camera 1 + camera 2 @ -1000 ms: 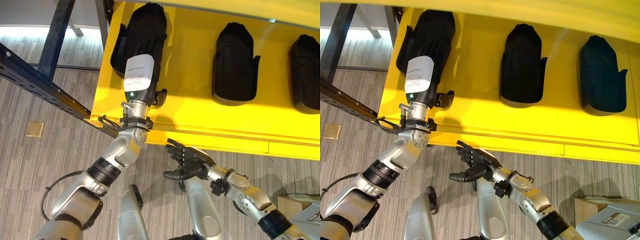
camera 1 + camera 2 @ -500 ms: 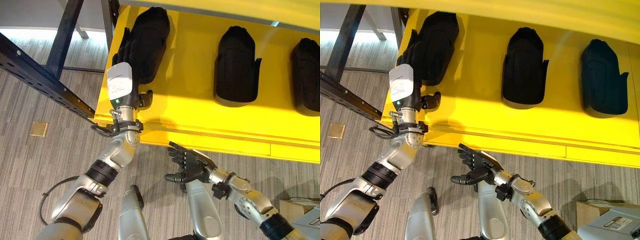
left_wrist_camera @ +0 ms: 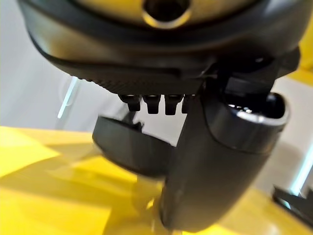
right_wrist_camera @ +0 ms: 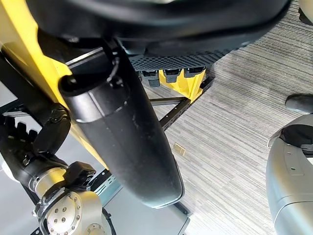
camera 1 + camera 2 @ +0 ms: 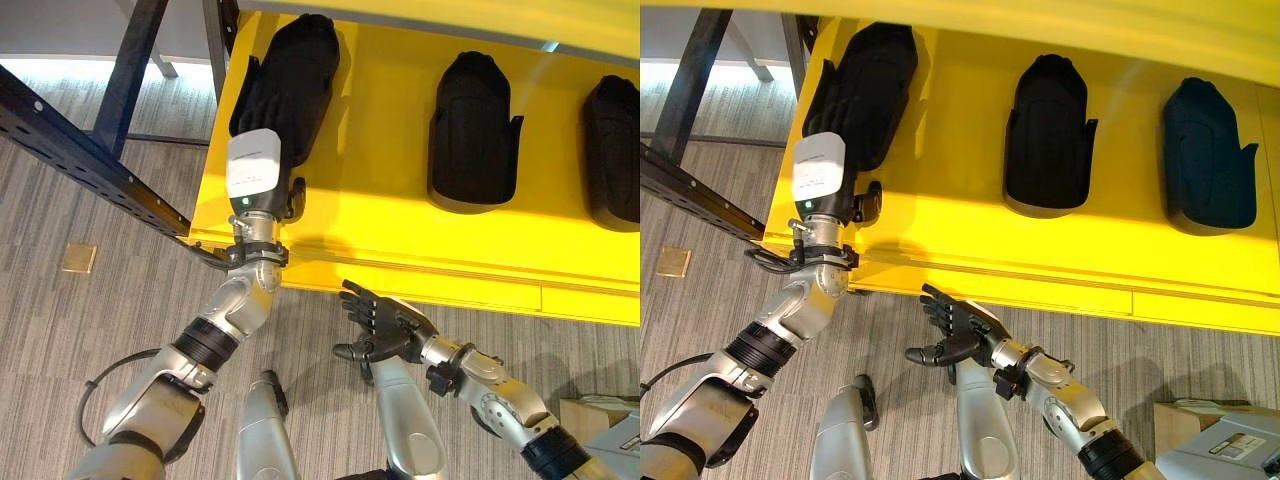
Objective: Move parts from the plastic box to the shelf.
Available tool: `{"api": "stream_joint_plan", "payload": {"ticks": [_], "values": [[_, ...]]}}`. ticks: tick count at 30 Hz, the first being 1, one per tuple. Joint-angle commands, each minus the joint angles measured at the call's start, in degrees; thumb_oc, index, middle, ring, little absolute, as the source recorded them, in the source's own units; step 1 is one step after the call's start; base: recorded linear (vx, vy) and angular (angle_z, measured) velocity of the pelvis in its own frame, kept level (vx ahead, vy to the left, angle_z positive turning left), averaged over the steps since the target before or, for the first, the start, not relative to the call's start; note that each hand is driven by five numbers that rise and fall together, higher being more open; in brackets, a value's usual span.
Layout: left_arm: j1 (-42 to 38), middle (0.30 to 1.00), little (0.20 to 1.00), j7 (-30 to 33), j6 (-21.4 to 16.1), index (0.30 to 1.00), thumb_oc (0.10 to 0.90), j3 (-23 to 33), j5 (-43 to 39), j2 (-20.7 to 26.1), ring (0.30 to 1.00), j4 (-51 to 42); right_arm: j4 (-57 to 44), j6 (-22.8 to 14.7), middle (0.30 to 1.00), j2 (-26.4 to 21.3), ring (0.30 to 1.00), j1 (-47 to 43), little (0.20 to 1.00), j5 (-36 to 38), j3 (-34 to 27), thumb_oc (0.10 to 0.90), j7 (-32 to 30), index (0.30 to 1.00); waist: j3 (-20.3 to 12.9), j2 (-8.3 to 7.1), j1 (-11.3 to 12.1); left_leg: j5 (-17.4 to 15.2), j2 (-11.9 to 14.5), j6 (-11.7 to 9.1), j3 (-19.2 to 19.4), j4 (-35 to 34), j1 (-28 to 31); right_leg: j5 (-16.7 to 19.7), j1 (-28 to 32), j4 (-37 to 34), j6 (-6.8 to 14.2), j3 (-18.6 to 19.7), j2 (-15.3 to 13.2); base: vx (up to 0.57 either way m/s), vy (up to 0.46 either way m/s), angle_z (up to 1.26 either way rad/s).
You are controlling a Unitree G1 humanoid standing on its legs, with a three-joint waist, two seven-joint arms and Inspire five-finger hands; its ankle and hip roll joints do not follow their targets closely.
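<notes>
Three black moulded parts lie on the yellow shelf (image 5: 390, 220): a left part (image 5: 295, 70), a middle part (image 5: 470, 130) and a right part (image 5: 612, 150). My left hand (image 5: 255, 170), with a white label on its back, hovers over the near end of the left part by the shelf's front edge. In the left wrist view its thumb (image 3: 220, 161) stands straight, and the part (image 3: 127, 147) lies past the fingers, not gripped. My right hand (image 5: 385, 325) hangs open and empty below the shelf's front edge, fingers spread.
A dark metal rack beam (image 5: 80, 150) runs diagonally left of the shelf, with an upright post (image 5: 125, 60) behind it. A brass floor plate (image 5: 76, 258) sits in the grey carpet. A cardboard box (image 5: 585, 410) shows at the lower right.
My left hand has moved left, still over the left part, leaving the part on the shelf. The right hand has barely moved.
</notes>
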Motion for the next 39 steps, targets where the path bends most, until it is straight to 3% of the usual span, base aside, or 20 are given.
{"api": "stream_joint_plan", "payload": {"ticks": [1, 15, 22, 39], "values": [[-3.5, 1.000, 1.000, -2.1, -0.2, 1.000, 0.900, -1.0, 3.7, 3.1, 1.000, -1.4, -6.7, -3.3, 1.000, 1.8, 1.000, -1.1, 1.000, 1.3, -2.1, 0.900, 2.4, 1.000, -2.7, 0.29, -1.7, 2.0, -2.3, 7.5, 4.6, -3.2, 0.9, -3.1, 5.9, -1.4, -1.2, 2.6, 0.0, 0.03, 0.011, -0.03], [4.1, 1.000, 1.000, -5.8, 0.7, 1.000, 0.900, -2.0, 4.9, 3.4, 1.000, -4.1, -7.1, -4.1, 1.000, 1.2, 1.000, 0.1, 1.000, 1.4, -3.6, 0.900, 1.7, 1.000, -2.5, 0.82, -1.0, 1.8, -2.6, 7.7, 4.5, -3.7, 1.6, -2.6, 6.7, -2.6, -0.9, 2.6, -0.2, 0.00, -0.001, -0.01], [6.4, 1.000, 1.000, -6.7, -2.0, 1.000, 0.900, -0.7, 4.6, 2.9, 1.000, -7.5, -7.2, -5.0, 1.000, 1.3, 1.000, 0.8, 1.000, 1.6, -4.1, 0.900, 0.9, 1.000, -2.5, 0.94, -0.3, 1.6, -2.9, 8.0, 4.2, -3.5, 1.5, -2.7, 6.9, -2.6, -1.0, 2.2, -0.4, 0.00, 0.000, 0.00], [7.3, 1.000, 1.000, -10.4, -3.1, 1.000, 0.900, -0.1, 5.9, 2.3, 1.000, -13.2, -7.1, -5.1, 1.000, 1.8, 1.000, 1.4, 1.000, 1.1, -5.3, 0.900, 0.7, 1.000, -2.9, 1.20, -0.2, 2.1, -3.1, 7.9, 4.0, -4.3, 1.7, -2.0, 7.2, -3.8, -0.8, 2.2, -0.2, 0.00, 0.000, 0.00]]}}
